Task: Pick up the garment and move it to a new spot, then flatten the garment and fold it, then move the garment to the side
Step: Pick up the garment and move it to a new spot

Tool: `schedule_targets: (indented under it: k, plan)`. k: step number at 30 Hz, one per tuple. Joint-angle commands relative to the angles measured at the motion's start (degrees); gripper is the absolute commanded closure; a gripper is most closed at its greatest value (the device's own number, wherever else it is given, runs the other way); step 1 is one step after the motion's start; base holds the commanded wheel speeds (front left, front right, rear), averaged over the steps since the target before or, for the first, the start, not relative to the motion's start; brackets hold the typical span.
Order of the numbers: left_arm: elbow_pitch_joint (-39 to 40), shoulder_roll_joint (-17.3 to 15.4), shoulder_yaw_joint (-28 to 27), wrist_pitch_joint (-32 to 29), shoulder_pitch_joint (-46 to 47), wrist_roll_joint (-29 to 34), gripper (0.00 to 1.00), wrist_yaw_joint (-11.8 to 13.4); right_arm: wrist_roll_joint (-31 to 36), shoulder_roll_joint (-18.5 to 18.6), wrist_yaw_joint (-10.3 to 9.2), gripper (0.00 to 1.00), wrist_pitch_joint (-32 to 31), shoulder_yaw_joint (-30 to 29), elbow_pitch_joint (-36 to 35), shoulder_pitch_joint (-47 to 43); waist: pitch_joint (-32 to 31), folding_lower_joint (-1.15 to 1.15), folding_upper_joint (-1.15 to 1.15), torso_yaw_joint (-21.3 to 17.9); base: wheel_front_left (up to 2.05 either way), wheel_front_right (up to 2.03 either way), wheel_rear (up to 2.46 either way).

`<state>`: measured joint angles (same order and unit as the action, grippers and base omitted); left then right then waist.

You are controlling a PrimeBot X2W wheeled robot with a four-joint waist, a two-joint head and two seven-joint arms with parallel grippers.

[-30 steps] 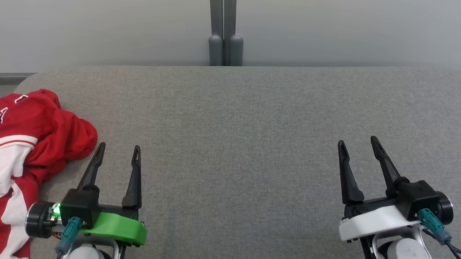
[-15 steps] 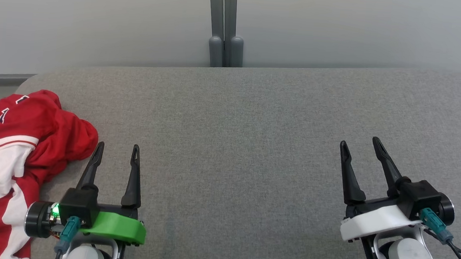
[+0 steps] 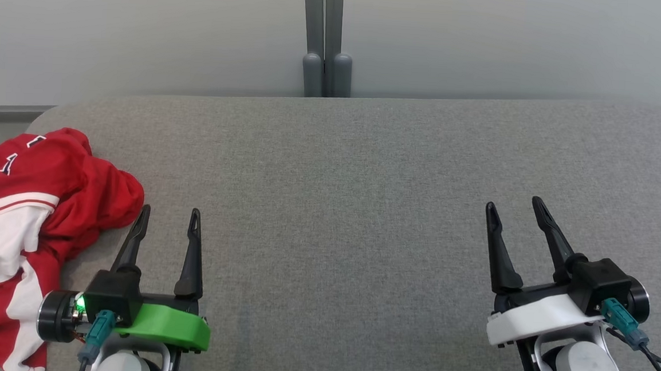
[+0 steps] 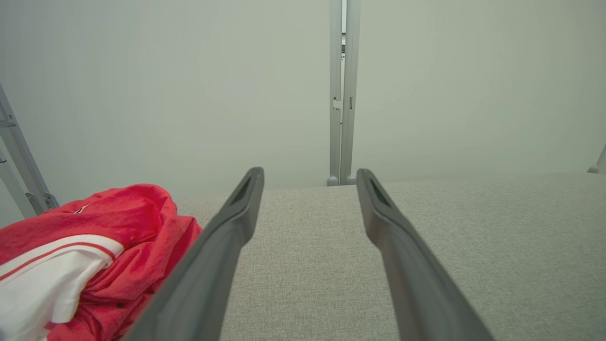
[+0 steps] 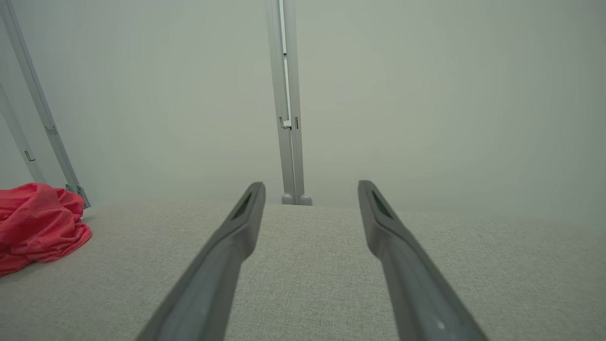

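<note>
- Across the middle of the head view: wide grey fabric-covered table (image 3: 366,170), bare there, presumably the room for flattening and folding; nothing laid out on it yet.
- At the table's left end: red-and-white jersey (image 3: 49,191), crumpled in a heap on the grey cloth, not lifted, not spread, not folded. By the look of it, no step of the task done: pick-up, move to a new spot, flattening, folding and the last shift to the side all left.
- Just beside the heap's right edge: left gripper (image 3: 170,213) on its green mount, fingers spread wide with nothing between them; outer finger very near the red cloth, contact impossible to confirm.
- Well apart, toward the table's right: right gripper (image 3: 513,203), likewise spread wide and holding nothing.
- Cut off by the left and bottom edges of the head view: part of the jersey, so full extent, sleeves and collar unclear.
- Too small to read: dark-and-white lettering (image 3: 7,164) on the top fold.
</note>
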<state>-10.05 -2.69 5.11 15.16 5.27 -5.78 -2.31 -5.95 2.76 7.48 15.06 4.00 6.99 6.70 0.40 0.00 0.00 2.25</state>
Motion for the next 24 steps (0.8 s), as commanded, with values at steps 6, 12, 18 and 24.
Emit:
schedule_targets:
  k: [6,12,18,24]
  plan:
    - [-0.1,-0.4,-0.3,0.0,0.2,-0.1,0.00,0.2,-0.2,0.2,0.03,0.00,0.2,-0.3,-0.1,0.1,0.4,0.00,0.00,0.7,0.00,0.00,0.00]
    - [-0.4,-0.4,-0.4,0.0,0.6,-0.4,0.00,0.1,-0.2,0.2,0.03,0.00,0.2,-0.4,-0.2,0.3,0.6,0.00,0.00,2.0,0.00,0.00,0.00]
    - [-0.9,-0.4,-0.6,0.0,0.6,-0.6,0.00,0.0,-0.2,0.2,0.03,0.00,0.2,-0.2,0.2,1.2,0.6,0.00,0.00,4.1,0.00,0.00,0.00]
    - [-1.2,-0.4,-1.2,0.0,1.0,-0.9,0.00,-0.1,-0.6,0.2,0.03,0.00,0.2,0.3,0.6,1.2,0.5,0.00,0.00,7.3,0.00,0.00,0.00]
